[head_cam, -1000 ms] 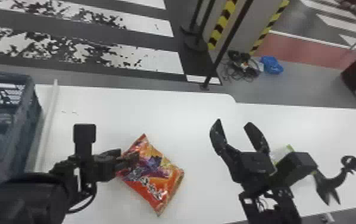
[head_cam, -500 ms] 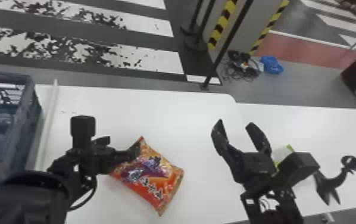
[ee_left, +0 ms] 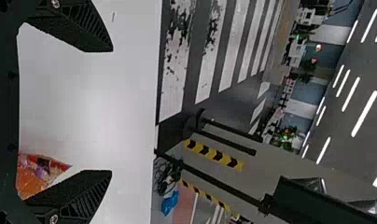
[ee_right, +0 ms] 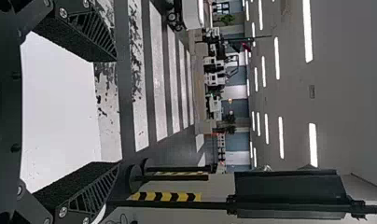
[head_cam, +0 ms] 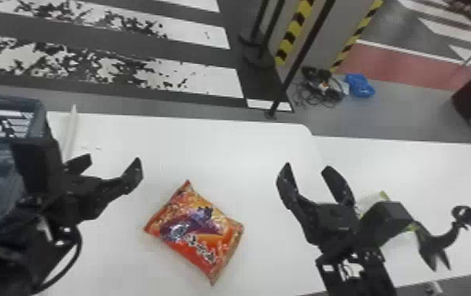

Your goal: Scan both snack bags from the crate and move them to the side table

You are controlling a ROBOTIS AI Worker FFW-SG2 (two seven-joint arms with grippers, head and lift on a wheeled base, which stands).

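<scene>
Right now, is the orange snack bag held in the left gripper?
No, the orange snack bag lies on the white table, apart from the left gripper, whose jaws stand open.

I count two grippers, my left gripper [head_cam: 109, 161] and my right gripper [head_cam: 306, 168], with four fingers [head_cam: 287, 185] between them. There are one crate [head_cam: 37, 108], one orange snack bag [head_cam: 195, 232], one partly hidden white-and-green thing [head_cam: 382, 195], two white tabletops [head_cam: 215, 157], one white bar [head_cam: 72, 132], one long-necked black thing [head_cam: 445, 238], one blue bundle [head_cam: 360, 85] and three black posts [head_cam: 301, 57].
</scene>
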